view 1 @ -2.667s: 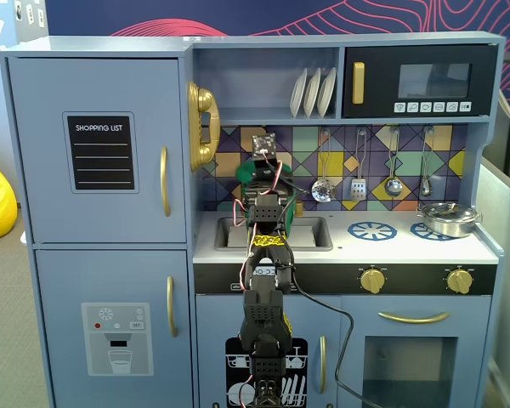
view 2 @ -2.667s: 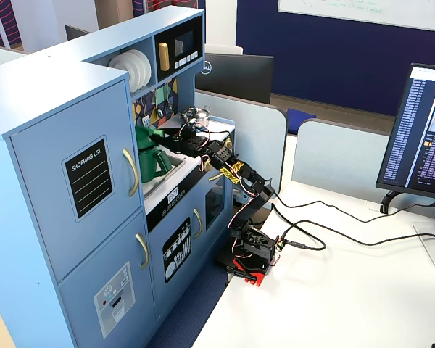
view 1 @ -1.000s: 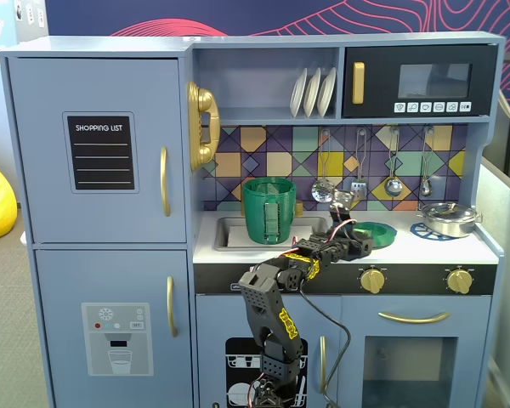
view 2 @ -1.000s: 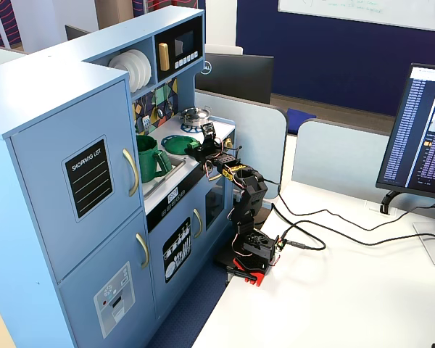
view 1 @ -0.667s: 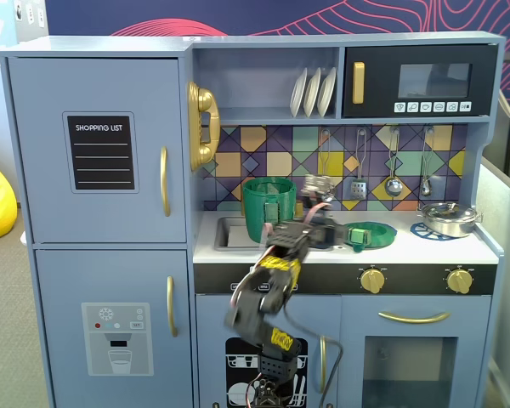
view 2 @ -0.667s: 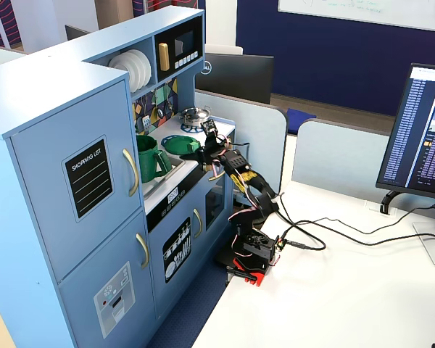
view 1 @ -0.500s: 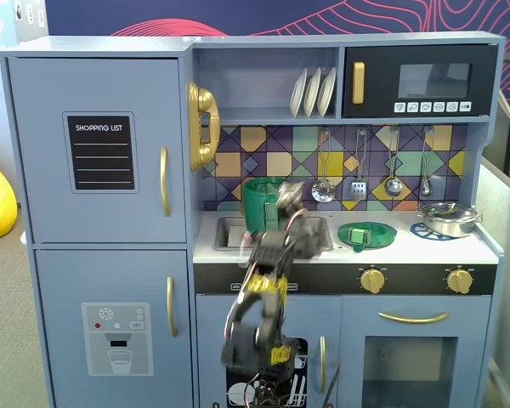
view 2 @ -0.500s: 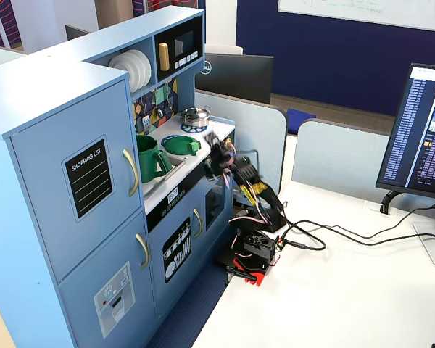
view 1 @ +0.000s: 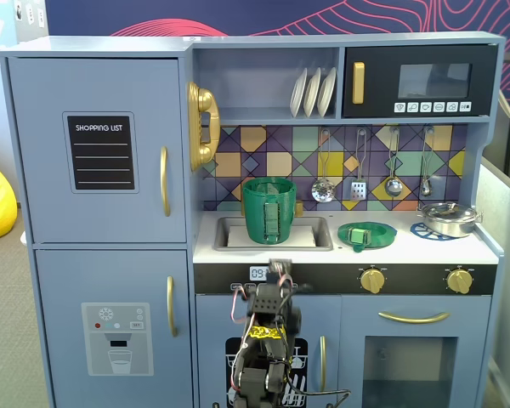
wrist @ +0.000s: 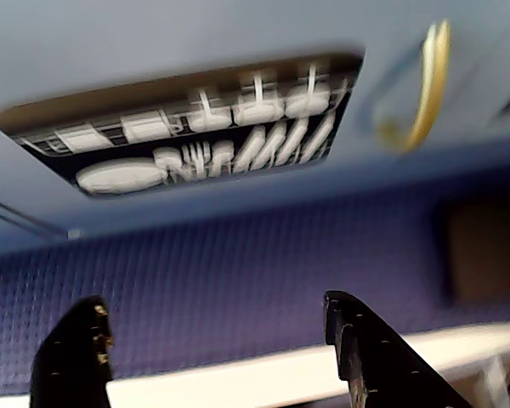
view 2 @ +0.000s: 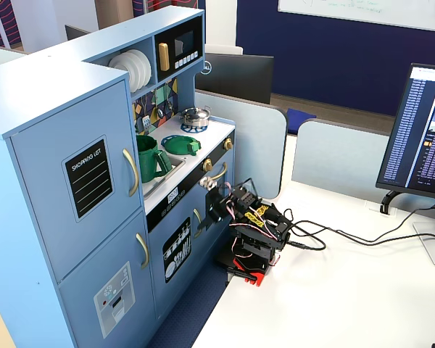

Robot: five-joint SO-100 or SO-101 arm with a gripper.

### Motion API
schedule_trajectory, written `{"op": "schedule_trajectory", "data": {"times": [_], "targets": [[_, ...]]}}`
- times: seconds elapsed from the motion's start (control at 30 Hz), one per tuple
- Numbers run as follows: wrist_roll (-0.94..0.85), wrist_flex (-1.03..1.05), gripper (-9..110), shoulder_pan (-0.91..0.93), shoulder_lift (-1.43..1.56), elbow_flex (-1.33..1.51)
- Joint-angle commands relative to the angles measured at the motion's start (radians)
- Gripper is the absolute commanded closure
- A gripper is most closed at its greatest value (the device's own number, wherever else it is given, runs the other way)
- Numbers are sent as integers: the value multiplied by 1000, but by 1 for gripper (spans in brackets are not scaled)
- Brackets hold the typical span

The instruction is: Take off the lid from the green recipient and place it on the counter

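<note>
The green recipient (view 1: 269,210) stands upright in the sink with its top open; it also shows in another fixed view (view 2: 151,157). The lid (view 1: 367,235) lies flat on the white counter (view 1: 404,249) to the right of the sink, and shows in the side fixed view too (view 2: 181,145). My gripper (wrist: 212,336) is open and empty, its two black fingers (wrist: 72,357) spread wide. It hangs low in front of the kitchen (view 1: 280,270), below the counter's edge, apart from lid and recipient. The wrist view shows the dishwasher door picture and a gold handle.
A silver pot (view 1: 449,218) sits on the counter's right burner. Utensils (view 1: 357,174) hang on the tiled back wall, with plates (view 1: 314,91) on the shelf above. The arm's base (view 2: 250,257) stands on a white desk, with cables (view 2: 348,239) and a monitor (view 2: 420,134) to the right.
</note>
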Motion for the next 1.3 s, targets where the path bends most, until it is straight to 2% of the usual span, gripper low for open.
{"op": "schedule_trajectory", "data": {"times": [0.0,0.17,0.4,0.5,0.6,0.63,1.27], "targets": [[52,-37,82,-66,23,91],[160,98,84,-124,6,94],[196,281,84,-130,25,95],[178,319,84,-114,26,95],[55,408,84,-91,26,95],[98,407,84,-83,26,95],[83,408,84,-94,26,95]]}}
